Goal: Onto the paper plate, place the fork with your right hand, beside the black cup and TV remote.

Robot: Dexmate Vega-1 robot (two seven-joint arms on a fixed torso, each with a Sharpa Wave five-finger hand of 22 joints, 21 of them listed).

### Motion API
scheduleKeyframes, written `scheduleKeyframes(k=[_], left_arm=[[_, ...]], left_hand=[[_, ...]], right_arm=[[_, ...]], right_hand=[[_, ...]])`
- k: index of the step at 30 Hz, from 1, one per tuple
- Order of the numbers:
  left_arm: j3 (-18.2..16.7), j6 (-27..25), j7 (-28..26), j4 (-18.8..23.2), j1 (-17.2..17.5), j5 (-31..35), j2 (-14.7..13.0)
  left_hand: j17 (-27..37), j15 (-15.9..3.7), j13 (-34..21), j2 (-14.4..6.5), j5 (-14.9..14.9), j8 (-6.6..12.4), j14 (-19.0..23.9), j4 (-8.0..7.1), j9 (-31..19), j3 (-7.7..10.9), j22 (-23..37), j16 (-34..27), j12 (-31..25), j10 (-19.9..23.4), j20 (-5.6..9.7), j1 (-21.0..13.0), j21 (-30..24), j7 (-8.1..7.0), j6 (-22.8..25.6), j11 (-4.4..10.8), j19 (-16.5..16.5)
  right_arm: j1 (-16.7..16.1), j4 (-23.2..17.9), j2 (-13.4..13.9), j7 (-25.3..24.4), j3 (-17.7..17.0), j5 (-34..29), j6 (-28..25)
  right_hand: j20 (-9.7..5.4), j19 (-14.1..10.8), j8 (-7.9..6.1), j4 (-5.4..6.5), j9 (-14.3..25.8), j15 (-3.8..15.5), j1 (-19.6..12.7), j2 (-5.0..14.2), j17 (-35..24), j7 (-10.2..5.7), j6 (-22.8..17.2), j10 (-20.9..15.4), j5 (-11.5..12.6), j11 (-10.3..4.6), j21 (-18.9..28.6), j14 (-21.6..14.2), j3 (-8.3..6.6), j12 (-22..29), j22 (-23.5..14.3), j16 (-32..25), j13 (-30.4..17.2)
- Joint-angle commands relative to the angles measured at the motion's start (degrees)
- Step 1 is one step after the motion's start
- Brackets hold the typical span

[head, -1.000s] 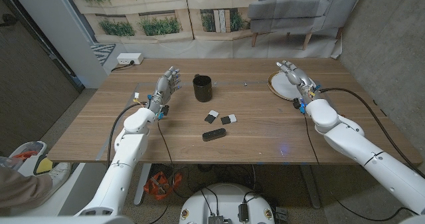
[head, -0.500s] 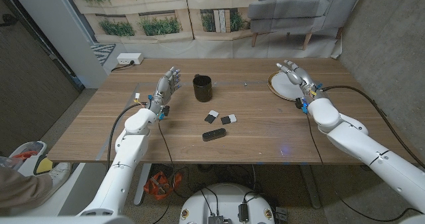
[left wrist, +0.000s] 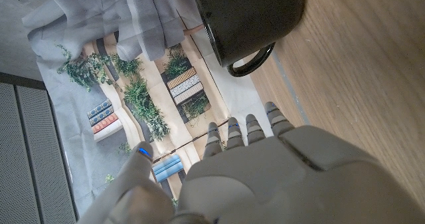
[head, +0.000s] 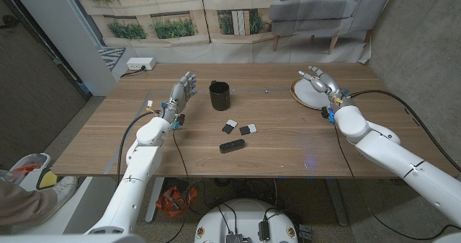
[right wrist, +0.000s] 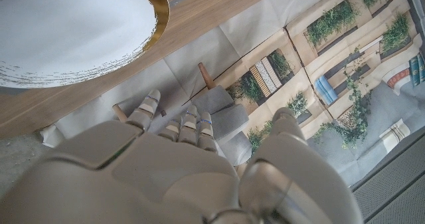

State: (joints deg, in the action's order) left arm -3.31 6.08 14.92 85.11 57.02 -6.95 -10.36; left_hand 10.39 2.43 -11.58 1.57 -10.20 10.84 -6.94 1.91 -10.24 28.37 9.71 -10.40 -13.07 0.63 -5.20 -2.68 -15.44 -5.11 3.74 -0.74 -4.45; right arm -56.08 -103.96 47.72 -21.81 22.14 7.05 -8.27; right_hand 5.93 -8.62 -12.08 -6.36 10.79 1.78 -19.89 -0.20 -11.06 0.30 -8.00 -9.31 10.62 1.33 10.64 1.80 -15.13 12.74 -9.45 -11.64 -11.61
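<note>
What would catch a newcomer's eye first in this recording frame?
Probably the two raised robot hands: the left hand stands beside the black cup, and the right hand hovers at the paper plate with its gold rim near the table's far right corner. Next, the dark TV remote lying mid-table with two small black-and-white objects just behind it. I cannot make out a fork.

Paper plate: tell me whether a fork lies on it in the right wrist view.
No. The paper plate shows a bare white face with a gold rim, with no fork on it.
</note>
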Motion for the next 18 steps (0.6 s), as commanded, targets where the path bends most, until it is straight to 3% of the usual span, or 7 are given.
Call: scheduleKeyframes(k=[1,8,18], left_arm=[[0.0,-0.2,0.4,-0.7,-0.6,-0.1,-0.2],[-0.1,-0.1,0.4,-0.9,-0.7,0.1,-0.4],[-0.1,-0.4,0.2,-0.4,-0.4,0.3,-0.6]], left_hand=[[0.2,0.06,-0.1,-0.5,-0.1,0.05,-0.5,0.28,-0.1,0.2,0.3,0.2,0.3,-0.3,0.32,-0.1,0.3,0.06,0.0,-0.46,0.1],[0.2,0.12,-0.1,-0.6,-0.1,0.02,-0.7,0.37,-0.1,0.23,0.3,0.1,0.4,-0.4,0.33,-0.2,0.5,0.18,-0.1,-0.39,0.1],[0.2,0.16,-0.1,-0.7,-0.1,0.01,-0.8,0.53,-0.1,0.26,0.3,0.0,0.4,-0.5,0.22,-0.4,0.8,0.18,-0.1,-0.51,0.1]], right_arm=[[1.0,-1.4,1.0,-2.0,1.7,-2.6,-4.2],[1.8,-2.9,2.2,-2.2,3.0,-4.4,-7.9],[2.0,-3.4,2.8,-2.8,3.5,-4.8,-9.2]], right_hand=[[-0.24,-0.1,-0.14,-0.4,0.3,0.22,-0.7,0.12,-0.2,-0.03,-0.4,-0.4,0.1,0.08,0.1,0.3,-0.06,0.4,-0.3,0.0,-0.2],[-0.3,-0.2,-0.04,-0.61,0.3,-0.33,-1.0,0.25,-0.2,-0.18,-0.4,0.1,0.1,0.17,0.1,0.5,-0.18,0.1,-0.3,0.1,-0.2],[-0.27,-0.1,0.09,-0.81,0.3,-0.48,-1.3,0.36,-0.2,-0.17,-0.3,0.2,0.1,0.25,0.1,0.6,-0.27,0.0,-0.3,0.1,-0.2]])
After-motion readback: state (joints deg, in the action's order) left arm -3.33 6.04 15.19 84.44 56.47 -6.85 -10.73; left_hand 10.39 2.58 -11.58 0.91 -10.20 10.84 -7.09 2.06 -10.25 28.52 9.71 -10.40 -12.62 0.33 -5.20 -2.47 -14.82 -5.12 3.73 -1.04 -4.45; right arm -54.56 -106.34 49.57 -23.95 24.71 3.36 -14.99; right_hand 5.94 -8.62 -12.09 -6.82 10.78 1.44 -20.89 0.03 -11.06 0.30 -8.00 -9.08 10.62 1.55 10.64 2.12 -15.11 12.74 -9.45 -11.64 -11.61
